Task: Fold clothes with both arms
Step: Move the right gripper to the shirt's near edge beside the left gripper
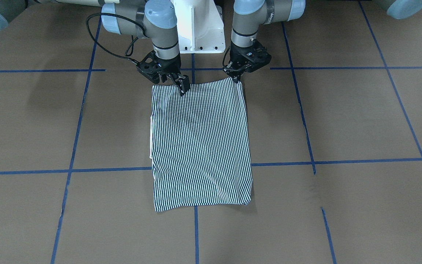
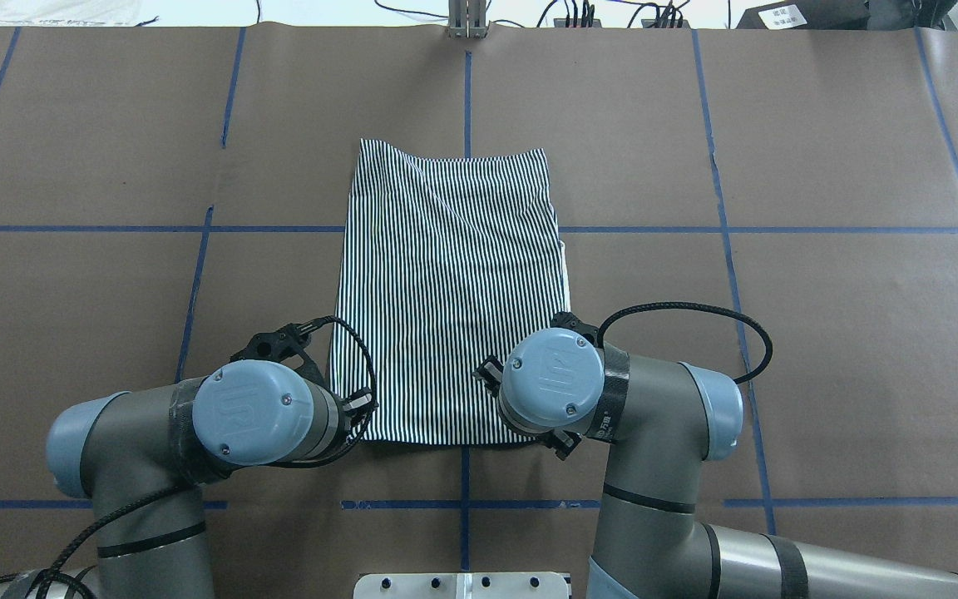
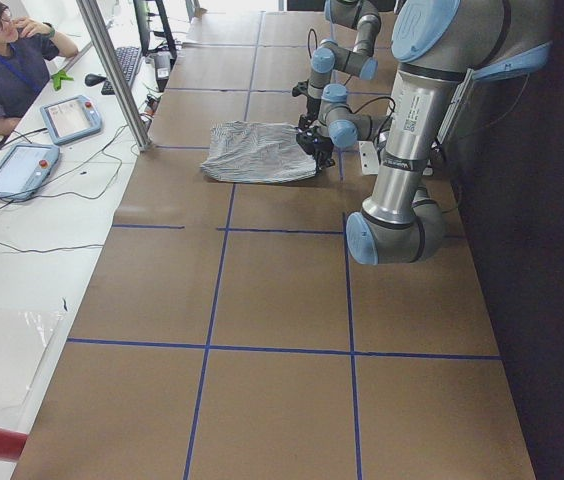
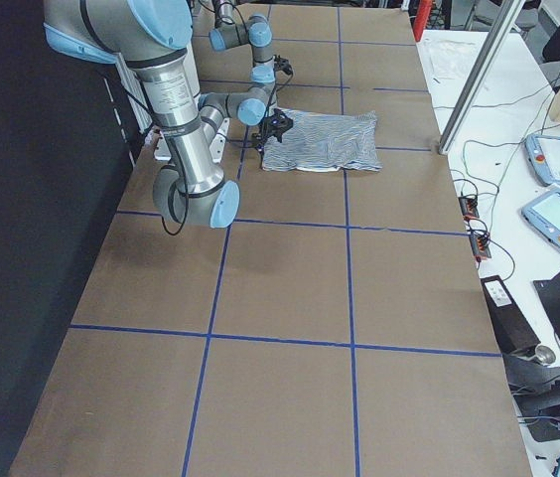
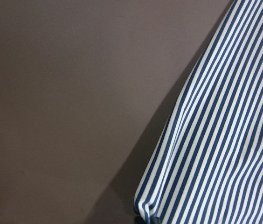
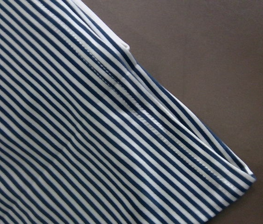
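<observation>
The striped polo shirt lies folded into a rectangle in the middle of the table, back side up; collar, placket and logo are hidden. It also shows in the overhead view. My left gripper is shut on the shirt's near corner on its side, and the left wrist view shows that corner pinched and slightly raised. My right gripper stands on the shirt's near edge, a little in from the other corner, with its fingers wide open. The right wrist view shows striped cloth with a seamed edge, and bare table beside it.
The table is covered in brown paper marked with blue tape lines. The white pedestal base stands just behind the shirt's near edge. An operator sits at a side desk with teach pendants.
</observation>
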Controlling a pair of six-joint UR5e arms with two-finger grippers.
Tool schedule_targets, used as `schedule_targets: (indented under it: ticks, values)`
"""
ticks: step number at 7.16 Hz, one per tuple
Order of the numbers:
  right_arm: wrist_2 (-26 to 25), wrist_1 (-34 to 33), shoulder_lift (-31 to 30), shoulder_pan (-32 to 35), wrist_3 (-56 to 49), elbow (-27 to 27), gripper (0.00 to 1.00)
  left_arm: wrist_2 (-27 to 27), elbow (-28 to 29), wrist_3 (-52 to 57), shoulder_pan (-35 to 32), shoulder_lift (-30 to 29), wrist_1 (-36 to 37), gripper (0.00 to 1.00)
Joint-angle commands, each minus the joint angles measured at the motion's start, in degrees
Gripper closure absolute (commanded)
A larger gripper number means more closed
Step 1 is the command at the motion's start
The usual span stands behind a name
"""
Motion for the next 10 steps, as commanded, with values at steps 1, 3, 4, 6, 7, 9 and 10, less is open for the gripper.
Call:
schedule_targets:
  ticks: [1,3,4,6,7,9,10]
  values:
    - [0.0,0.0,-0.4,-0.6,0.0,-0.5,0.0,0.0,0.0,0.0,0.0,0.1,0.0,1.0]
    - [0.0,0.0,0.0,-0.6,0.0,-1.4,0.0,0.0,0.0,0.0,0.0,0.2,0.0,1.0]
    - [-0.1,0.1,0.3,-0.6,-0.1,-1.6,0.0,0.0,0.0,0.0,0.0,0.2,0.0,1.0]
    - [-0.2,0.2,0.6,-0.6,-0.1,-1.6,0.0,0.0,0.0,0.0,0.0,0.2,0.0,1.0]
    - [-0.2,0.2,0.7,-0.6,-0.1,-1.8,0.0,0.0,0.0,0.0,0.0,0.2,0.0,1.0]
    - [-0.5,0.4,1.0,-0.6,-0.1,-2.4,0.0,0.0,0.0,-0.1,0.0,0.2,0.0,1.0]
    - [-0.5,0.2,1.8,-0.6,-0.1,-2.6,0.0,0.0,0.0,-0.1,0.0,0.2,0.0,1.0]
